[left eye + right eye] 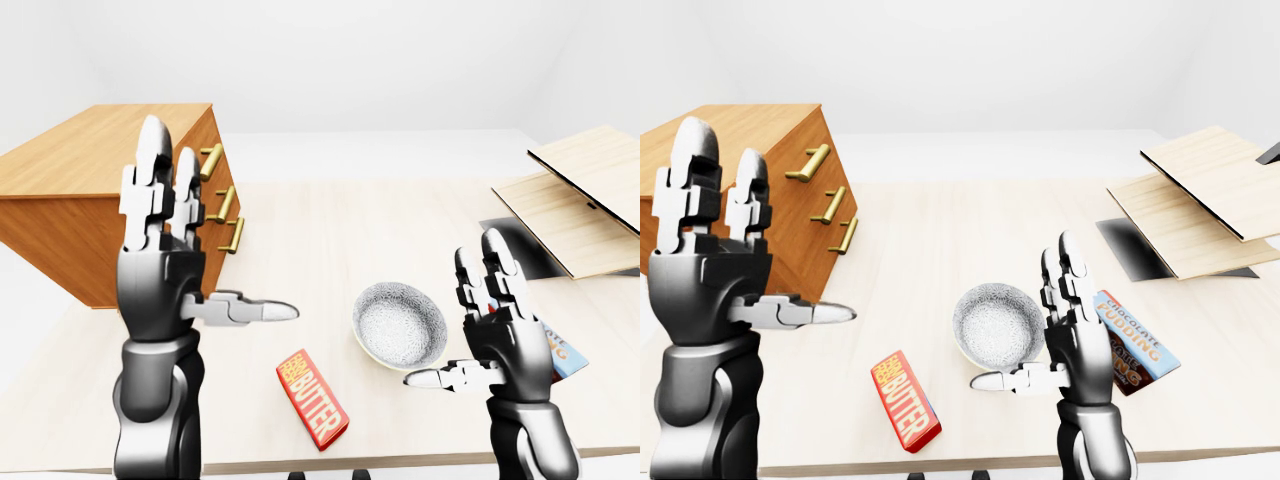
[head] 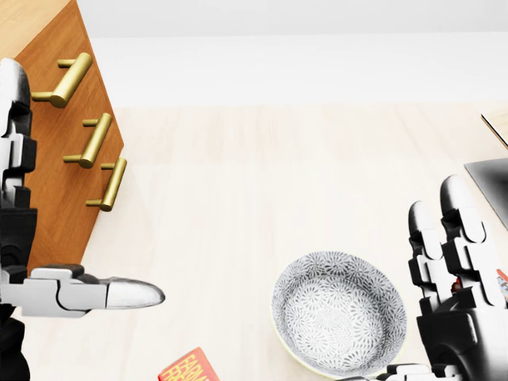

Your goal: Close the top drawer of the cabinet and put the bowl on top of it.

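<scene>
The wooden cabinet [image 1: 90, 170] stands on the table at the left of the left-eye view, with three brass handles [image 2: 67, 79] down its drawer face. Its top drawer does not stand out from the others. A grey patterned bowl [image 1: 400, 323] sits upright on the table, low and right of centre. My left hand [image 1: 205, 250] is raised open before the cabinet's handle side, thumb pointing right, holding nothing. Just right of the bowl, my right hand [image 1: 470, 330] is also open, with its thumb below the bowl's rim.
A red butter box [image 1: 312, 398] lies on the light wooden table [image 1: 330, 230] left of the bowl. A chocolate pudding box [image 1: 1135, 340] lies behind my right hand. Slanted wooden boards [image 1: 580, 200] and a dark panel [image 1: 1135, 250] occupy the right. The table's edge runs along the bottom.
</scene>
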Available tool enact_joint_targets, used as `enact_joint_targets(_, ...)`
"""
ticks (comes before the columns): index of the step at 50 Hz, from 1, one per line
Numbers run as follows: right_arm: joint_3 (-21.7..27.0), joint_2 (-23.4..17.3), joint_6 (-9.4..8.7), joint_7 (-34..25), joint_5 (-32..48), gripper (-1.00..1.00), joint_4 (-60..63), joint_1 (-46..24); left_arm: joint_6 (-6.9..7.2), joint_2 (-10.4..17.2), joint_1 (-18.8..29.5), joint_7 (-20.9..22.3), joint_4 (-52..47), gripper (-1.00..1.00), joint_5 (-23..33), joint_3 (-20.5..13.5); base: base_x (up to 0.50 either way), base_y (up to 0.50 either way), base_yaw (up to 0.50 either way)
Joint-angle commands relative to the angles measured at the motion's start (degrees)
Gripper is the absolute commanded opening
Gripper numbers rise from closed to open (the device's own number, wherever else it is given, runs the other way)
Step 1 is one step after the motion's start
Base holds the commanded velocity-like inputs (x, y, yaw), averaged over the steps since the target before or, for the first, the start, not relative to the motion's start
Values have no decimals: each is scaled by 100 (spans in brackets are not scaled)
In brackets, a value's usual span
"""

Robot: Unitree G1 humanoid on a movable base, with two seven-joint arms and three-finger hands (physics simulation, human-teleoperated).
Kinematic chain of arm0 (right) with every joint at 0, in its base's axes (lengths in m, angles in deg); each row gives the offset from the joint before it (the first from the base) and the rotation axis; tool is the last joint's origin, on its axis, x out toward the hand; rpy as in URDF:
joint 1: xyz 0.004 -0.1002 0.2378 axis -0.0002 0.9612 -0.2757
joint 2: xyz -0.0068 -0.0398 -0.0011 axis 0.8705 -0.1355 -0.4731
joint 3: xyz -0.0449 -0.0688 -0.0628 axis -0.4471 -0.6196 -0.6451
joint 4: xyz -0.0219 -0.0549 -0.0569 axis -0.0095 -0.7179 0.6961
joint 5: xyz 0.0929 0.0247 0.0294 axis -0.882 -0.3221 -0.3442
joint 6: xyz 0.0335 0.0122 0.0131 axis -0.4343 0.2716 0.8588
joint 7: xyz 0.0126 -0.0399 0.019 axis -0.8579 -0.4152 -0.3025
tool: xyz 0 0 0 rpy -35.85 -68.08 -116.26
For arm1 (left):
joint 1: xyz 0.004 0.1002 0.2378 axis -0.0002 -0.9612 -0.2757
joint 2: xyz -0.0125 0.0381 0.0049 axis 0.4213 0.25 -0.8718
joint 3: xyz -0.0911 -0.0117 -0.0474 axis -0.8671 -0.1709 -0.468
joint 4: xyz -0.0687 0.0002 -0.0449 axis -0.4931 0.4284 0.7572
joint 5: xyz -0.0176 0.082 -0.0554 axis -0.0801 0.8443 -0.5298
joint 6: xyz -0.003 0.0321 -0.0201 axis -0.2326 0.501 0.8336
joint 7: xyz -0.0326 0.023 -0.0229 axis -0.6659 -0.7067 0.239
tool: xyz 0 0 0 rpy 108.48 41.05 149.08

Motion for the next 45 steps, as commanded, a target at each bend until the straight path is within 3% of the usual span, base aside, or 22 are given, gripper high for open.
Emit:
enact_joint_targets(1,13,2,-32,-29,-43,100,57,30,0,-286,-689,129,-1664,100,751,824,0,0,0)
enact_joint_targets(10,135,42,-115,-124,-155,100,248,108,0,-429,-1005,63,-1852,100,1829,1506,0,0,0)
enact_joint_targets(15,144,60,-121,-142,-150,100,252,107,0,-444,-1013,78,-1852,100,1851,1512,0,0,0)
enact_joint_targets(16,94,52,-182,-213,-212,100,320,171,0,-331,-1168,-85,-1825,100,2277,2022,0,0,0)
enact_joint_targets(18,112,61,-200,-217,-221,100,350,180,0,-294,-1203,-128,-1757,100,2554,2246,0,0,0)
enact_joint_targets(29,133,73,-238,-253,-245,100,380,189,0,-335,-1195,-79,-1709,100,2735,2298,0,0,0)
enact_joint_targets(30,179,65,-239,-288,-281,100,422,213,0,-340,-1056,-92,-1646,100,3046,2473,0,0,0)
enact_joint_targets(31,380,30,-383,-342,-450,100,565,203,0,-373,-875,20,-1776,100,3698,2984,0,0,0)
enact_joint_targets(33,636,99,-481,-460,-657,100,787,261,0,-477,-811,95,-1753,100,4120,3236,0,0,0)
enact_joint_targets(45,1247,538,-768,-860,-892,100,1139,198,0,-699,-934,308,-1402,100,5054,3575,0,0,0)
